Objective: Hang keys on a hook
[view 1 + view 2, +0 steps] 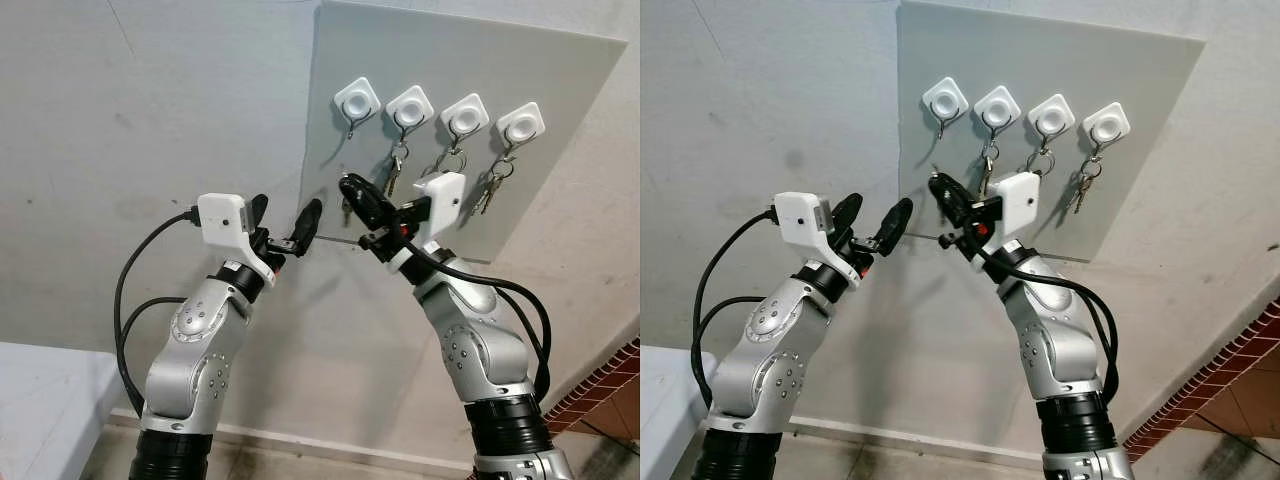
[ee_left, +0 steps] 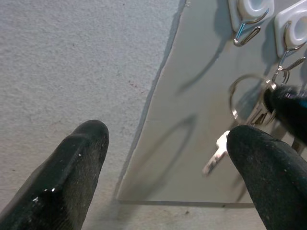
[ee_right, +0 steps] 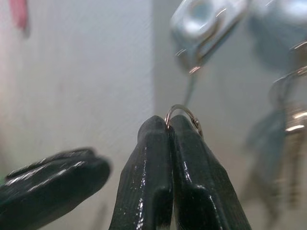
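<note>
The right hand, fingers pinched on the key ring just below the empty leftmost hook, could miss it since little ring protrudes, while the left hand hovers wide open nearby.

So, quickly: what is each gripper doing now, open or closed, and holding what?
Left gripper: open, holding nothing.
Right gripper: shut on the key ring, below the free hook.
</note>
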`<state>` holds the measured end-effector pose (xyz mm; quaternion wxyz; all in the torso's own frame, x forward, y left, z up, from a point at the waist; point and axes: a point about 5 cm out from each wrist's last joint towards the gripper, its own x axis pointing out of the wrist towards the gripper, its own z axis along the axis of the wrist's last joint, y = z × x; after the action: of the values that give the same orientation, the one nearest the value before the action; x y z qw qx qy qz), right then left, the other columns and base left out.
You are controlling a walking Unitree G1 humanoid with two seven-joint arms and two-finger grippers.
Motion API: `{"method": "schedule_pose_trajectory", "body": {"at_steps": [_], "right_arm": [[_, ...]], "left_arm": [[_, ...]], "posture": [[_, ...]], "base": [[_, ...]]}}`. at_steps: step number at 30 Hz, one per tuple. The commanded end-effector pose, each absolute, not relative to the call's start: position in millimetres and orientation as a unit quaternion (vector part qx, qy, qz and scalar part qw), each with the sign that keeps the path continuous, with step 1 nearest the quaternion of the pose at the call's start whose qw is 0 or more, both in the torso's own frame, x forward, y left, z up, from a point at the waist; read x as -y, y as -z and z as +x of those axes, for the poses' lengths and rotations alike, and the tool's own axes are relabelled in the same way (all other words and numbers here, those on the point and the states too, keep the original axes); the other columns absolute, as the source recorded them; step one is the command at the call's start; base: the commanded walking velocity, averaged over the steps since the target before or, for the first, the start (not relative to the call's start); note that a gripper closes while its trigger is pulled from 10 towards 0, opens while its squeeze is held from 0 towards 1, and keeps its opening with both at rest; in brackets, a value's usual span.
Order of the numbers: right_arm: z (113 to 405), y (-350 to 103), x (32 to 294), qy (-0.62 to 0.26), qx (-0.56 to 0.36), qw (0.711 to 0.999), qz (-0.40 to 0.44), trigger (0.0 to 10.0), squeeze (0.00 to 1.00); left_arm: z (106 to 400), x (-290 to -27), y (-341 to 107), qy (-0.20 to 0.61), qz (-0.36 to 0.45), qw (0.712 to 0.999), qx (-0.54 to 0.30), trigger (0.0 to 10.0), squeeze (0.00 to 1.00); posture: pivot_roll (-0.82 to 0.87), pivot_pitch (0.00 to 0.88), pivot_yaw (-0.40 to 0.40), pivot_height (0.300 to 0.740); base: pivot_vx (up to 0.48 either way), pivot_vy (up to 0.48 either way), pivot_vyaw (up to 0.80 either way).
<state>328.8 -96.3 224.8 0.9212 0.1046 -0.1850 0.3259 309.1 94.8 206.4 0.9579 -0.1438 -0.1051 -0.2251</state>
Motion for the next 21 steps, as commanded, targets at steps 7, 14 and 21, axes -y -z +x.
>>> {"method": "schedule_pose_trajectory", "body": {"at_steps": [7, 14, 21], "right_arm": [[335, -247, 105, -0.301, 0.235, 0.918, 0.11, 10.0, 0.0], [338, -253, 101, -0.312, 0.244, 0.912, 0.106, 10.0, 0.0], [340, -257, 95, -0.326, 0.247, 0.907, 0.103, 10.0, 0.0]], "left_arm": [[309, -89, -224, 0.244, -0.141, 0.951, 0.127, 10.0, 0.0], [309, -91, -225, 0.239, -0.143, 0.952, 0.128, 10.0, 0.0], [308, -91, -225, 0.238, -0.146, 0.952, 0.128, 10.0, 0.0]], "posture": [[0.06, 0.0, -0.064, 0.74], [0.06, 0.0, -0.071, 0.74], [0.06, 0.0, -0.074, 0.74]], "base": [[0.0, 0.0, 0.0], [0.0, 0.0, 0.0], [0.0, 0.0, 0.0]]}}
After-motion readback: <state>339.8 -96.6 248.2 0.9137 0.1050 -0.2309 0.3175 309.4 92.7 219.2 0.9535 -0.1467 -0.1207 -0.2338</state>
